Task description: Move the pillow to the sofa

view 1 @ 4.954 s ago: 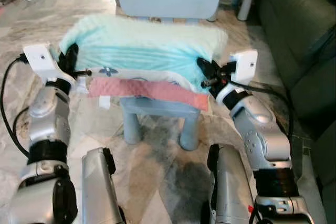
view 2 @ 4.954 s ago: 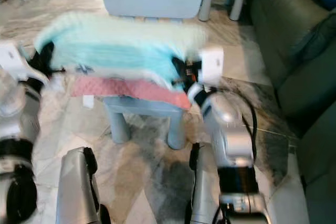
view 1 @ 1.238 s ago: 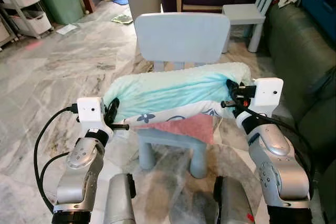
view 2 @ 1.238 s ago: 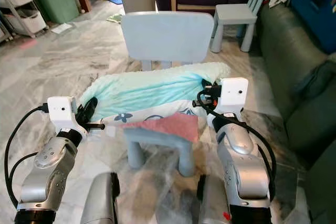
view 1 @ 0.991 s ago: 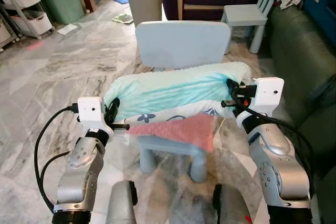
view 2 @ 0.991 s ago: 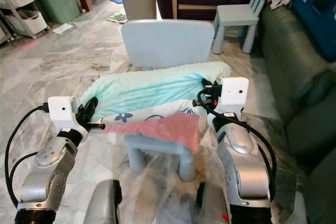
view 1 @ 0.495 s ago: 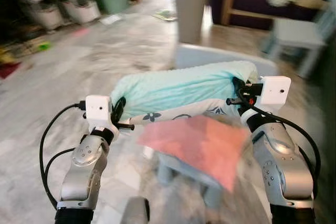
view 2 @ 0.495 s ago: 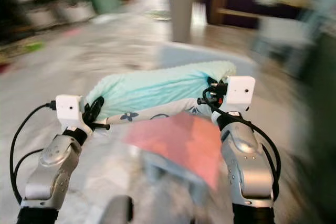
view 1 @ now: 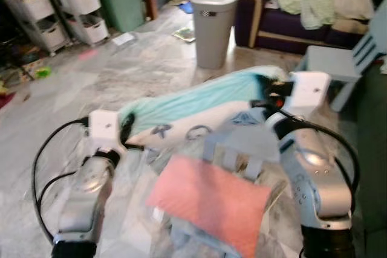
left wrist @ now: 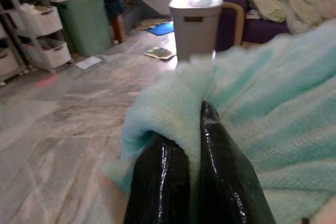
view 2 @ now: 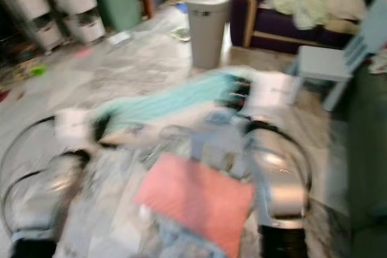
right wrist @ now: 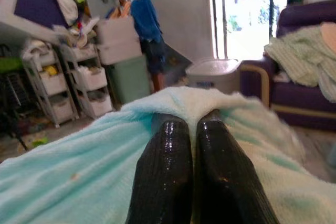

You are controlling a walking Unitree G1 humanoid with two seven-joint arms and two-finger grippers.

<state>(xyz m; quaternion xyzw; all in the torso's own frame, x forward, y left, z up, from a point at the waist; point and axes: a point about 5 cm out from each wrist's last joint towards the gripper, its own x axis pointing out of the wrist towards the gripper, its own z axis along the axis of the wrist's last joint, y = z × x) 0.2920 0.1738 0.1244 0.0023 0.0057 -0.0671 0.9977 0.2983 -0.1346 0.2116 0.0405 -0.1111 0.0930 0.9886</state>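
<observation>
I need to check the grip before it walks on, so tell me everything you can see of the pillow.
The pillow is long and soft, with fluffy mint-green fleece on top and a white flower-printed underside. It hangs lifted in the air, slanting up toward the robot's right. The left pincer is shut on a bunched fold at one end, the right pincer on the other. A pink cloth hangs below it.

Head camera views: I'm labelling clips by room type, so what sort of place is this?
Most likely a lived-in home living room: a purple sofa draped with laundry, a grey lidded bin, and plastic storage drawers along a marble floor.
</observation>
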